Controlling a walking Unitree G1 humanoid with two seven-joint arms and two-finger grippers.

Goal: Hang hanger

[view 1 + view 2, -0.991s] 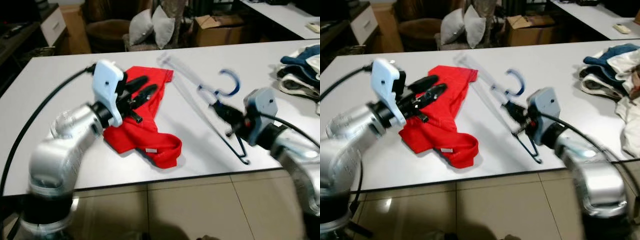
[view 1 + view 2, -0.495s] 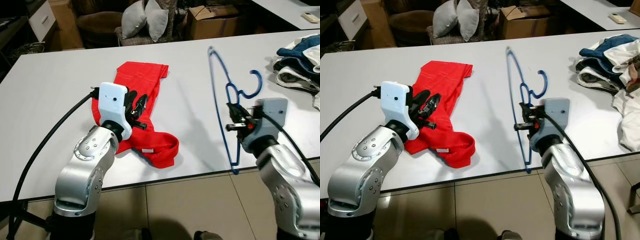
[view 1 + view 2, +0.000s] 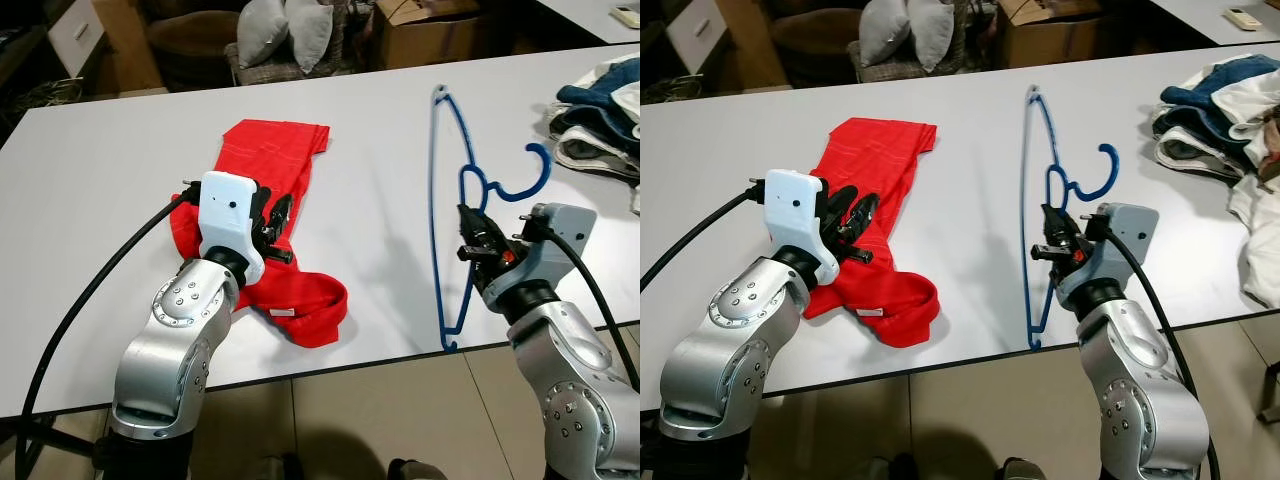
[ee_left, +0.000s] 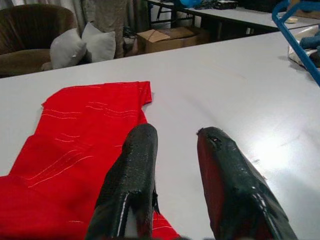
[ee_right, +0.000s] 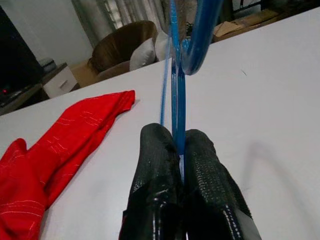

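Now I see the white table [image 3: 100, 160] with a red garment [image 3: 262, 200] lying flat; my right gripper [image 5: 174, 150] pinches the blue hanger [image 3: 445, 200] above it, while my left gripper [image 4: 175, 155] hovers narrowly parted over the garment.

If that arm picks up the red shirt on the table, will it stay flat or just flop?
It would probably flop: the red shirt already lies creased and folded over itself on the table. It looks thin and likely light. The open left tool, over the cloth, would likely lift one bunch while the rest dangles.
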